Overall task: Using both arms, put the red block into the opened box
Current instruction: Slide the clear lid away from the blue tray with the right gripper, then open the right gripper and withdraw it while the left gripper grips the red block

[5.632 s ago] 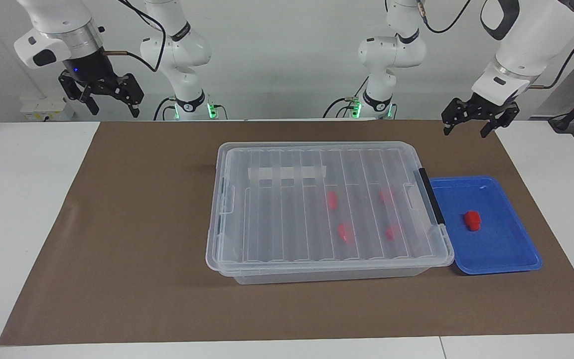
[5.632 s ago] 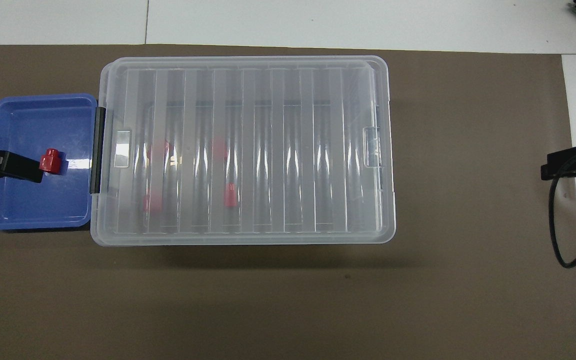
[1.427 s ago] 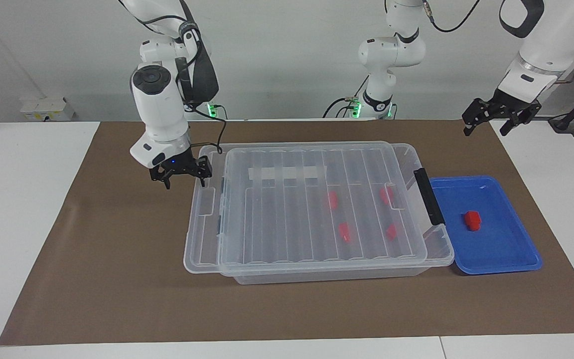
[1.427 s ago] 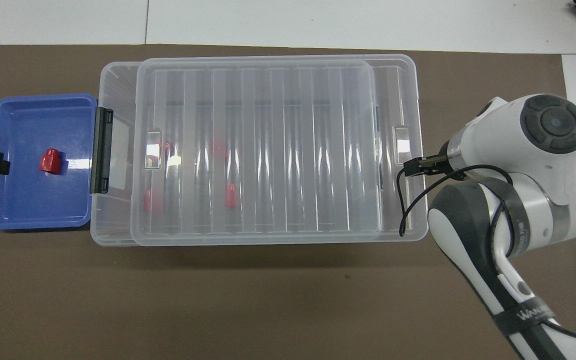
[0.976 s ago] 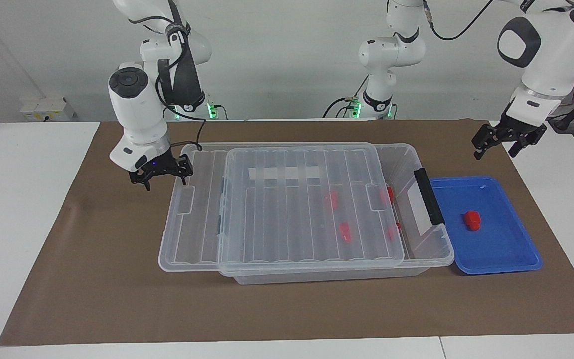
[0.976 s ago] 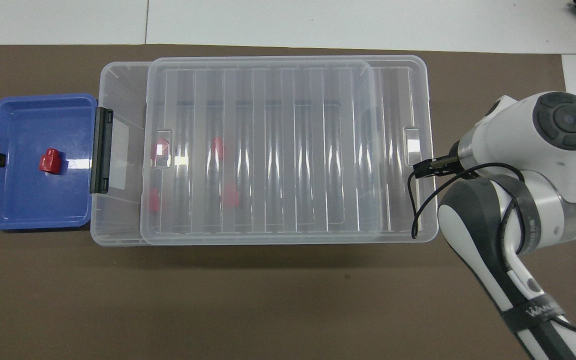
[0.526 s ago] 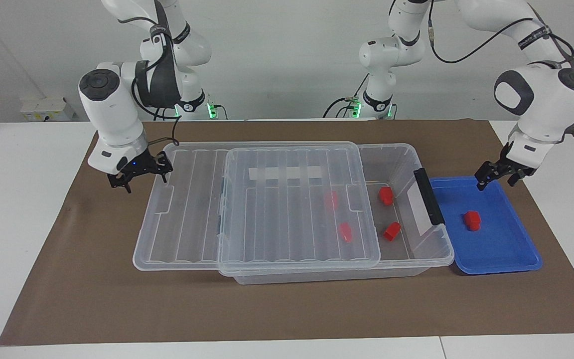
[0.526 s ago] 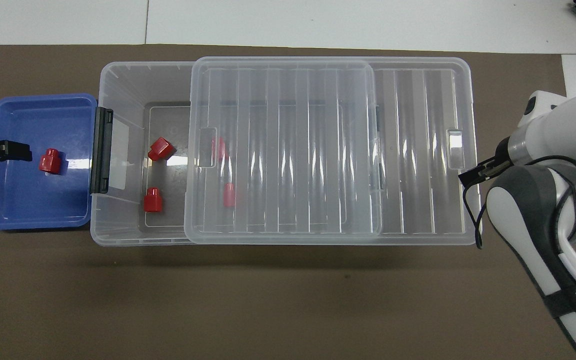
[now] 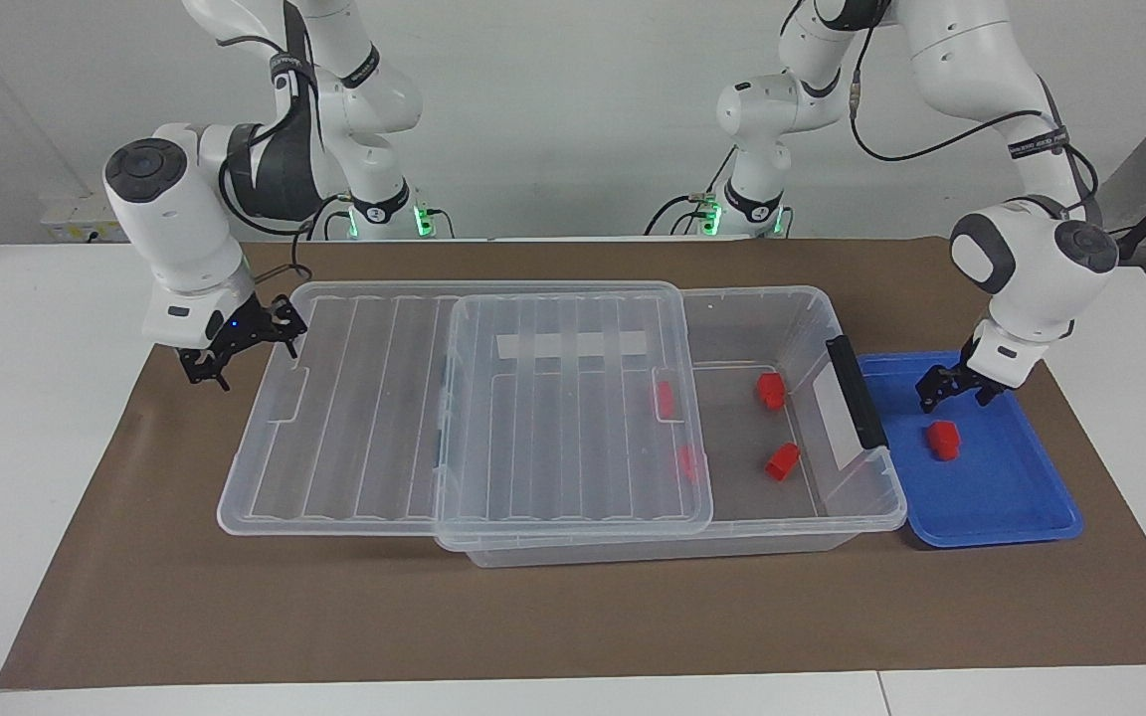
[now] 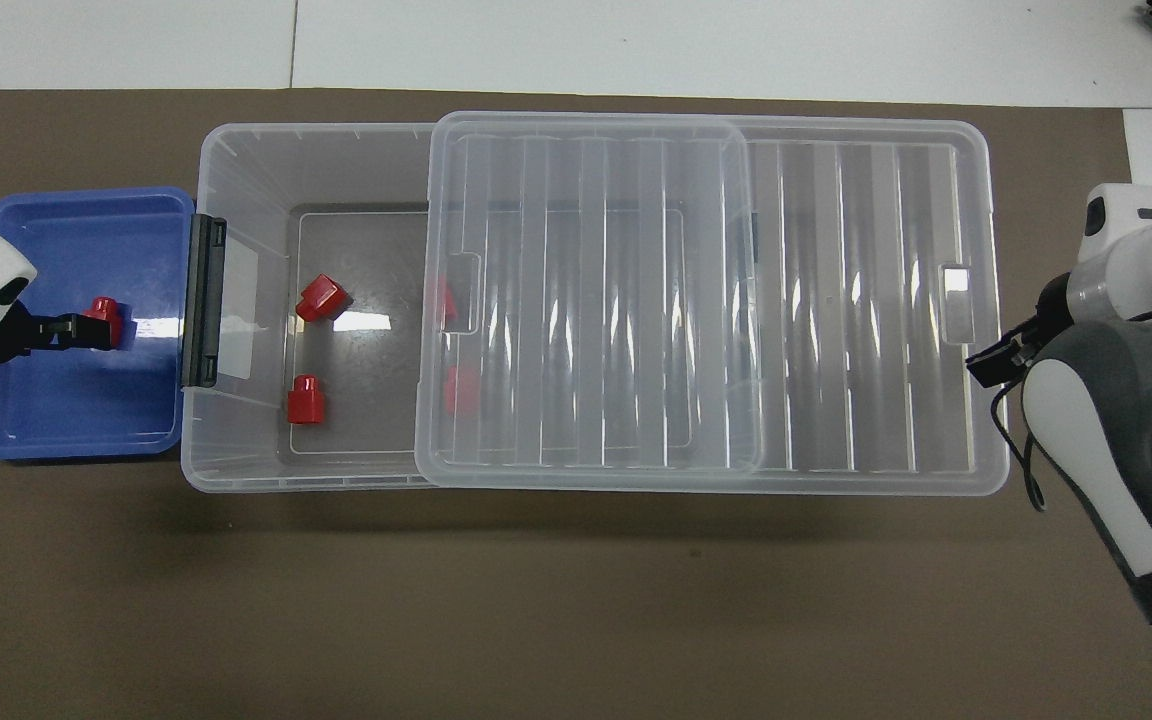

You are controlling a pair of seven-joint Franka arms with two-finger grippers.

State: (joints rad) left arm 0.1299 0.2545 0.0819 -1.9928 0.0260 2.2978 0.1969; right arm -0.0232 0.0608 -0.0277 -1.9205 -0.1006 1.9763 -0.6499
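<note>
My right pincer [image 9: 238, 350] has dragged the lid [image 9: 454, 398] further off; my left pincer [image 9: 953, 390], spread, hangs above the red block [image 9: 942, 439] in the blue tray [image 9: 1011, 497]. The box [image 9: 832, 497] holds four red blocks; its white label is blank.

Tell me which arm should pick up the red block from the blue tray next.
Left. The left gripper hangs over the blue tray, just above the red block, jaws open. The right gripper is at the lid's end, toward the right arm's end of the table.
</note>
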